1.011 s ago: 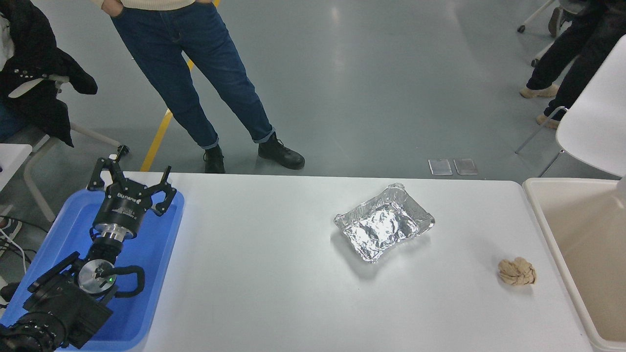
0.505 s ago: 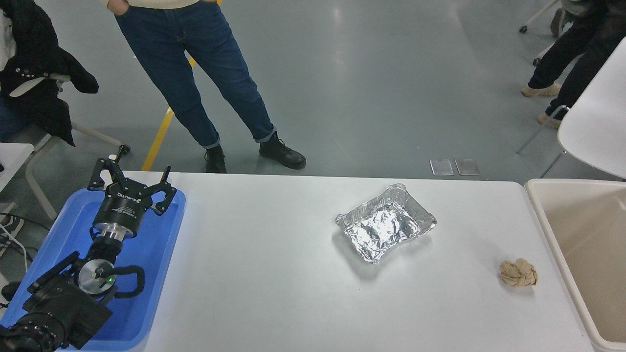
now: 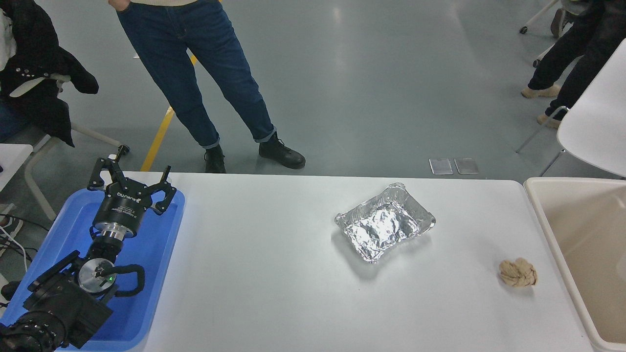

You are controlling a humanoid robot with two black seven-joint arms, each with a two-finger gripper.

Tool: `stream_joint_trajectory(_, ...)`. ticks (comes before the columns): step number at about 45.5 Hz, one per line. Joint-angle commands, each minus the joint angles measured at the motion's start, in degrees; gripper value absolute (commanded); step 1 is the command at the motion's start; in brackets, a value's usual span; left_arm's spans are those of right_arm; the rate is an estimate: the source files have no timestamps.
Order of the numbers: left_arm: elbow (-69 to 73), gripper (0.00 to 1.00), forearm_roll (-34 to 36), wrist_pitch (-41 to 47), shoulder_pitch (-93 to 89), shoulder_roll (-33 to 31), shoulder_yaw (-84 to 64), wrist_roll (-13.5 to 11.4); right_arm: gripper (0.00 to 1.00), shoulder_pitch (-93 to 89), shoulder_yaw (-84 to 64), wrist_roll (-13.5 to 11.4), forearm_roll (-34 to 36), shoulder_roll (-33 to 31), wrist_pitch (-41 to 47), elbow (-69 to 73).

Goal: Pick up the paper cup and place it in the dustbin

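1. Cup: I can't make out the paper cup for certain in the head view. Not on the white table (image 3: 274, 293). Whether it lies in the dustbin (image 3: 538, 205), at the picture's right edge, I can't tell.
2. Head view, left gripper (image 3: 131, 182): parked over the blue tray (image 3: 156, 274), fingers spread wide, holding nothing and touching nothing.
3. Right gripper isn't in the picture, so I can't see its opening or load.
4. Relative to the left gripper: crumpled foil tray (image 3: 385, 222) is well off to its right; tan paper ball (image 3: 518, 272) is further right and nearer me; the dustbin is furthest right, at the table's end.
5. A person (image 3: 195, 73) stands beyond the table, past the gripper and slightly right.
6. Step in hand, my read: the cup is still being lowered into the dustbin. I'd confirm the cup's location before commanding anything.
7. If a regrasp is needed: come in with jaws wide, squeeze lightly on the cup wall, release only well inside the bin rim, and steer clear of the foil and paper ball.
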Motion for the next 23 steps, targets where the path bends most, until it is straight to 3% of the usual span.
stream_joint_trajectory(1, 0.00, 1.00, 0.01, 0.00, 0.00, 0.02, 0.00, -0.01, 0.00, -6.31, 2.86, -0.02, 4.36, 2.11, -11.35, -1.72)
stream_joint_trajectory(17, 0.00, 1.00, 0.01, 0.00, 0.00, 0.02, 0.00, -0.01, 0.00, -8.77, 2.69, -0.29, 4.72, 4.83, -20.84, -1.89)
stream_joint_trajectory(23, 0.00, 1.00, 0.01, 0.00, 0.00, 0.02, 0.00, -0.01, 0.00, -8.95, 2.95, -4.32, 4.81, 5.01, -21.28, -2.07)
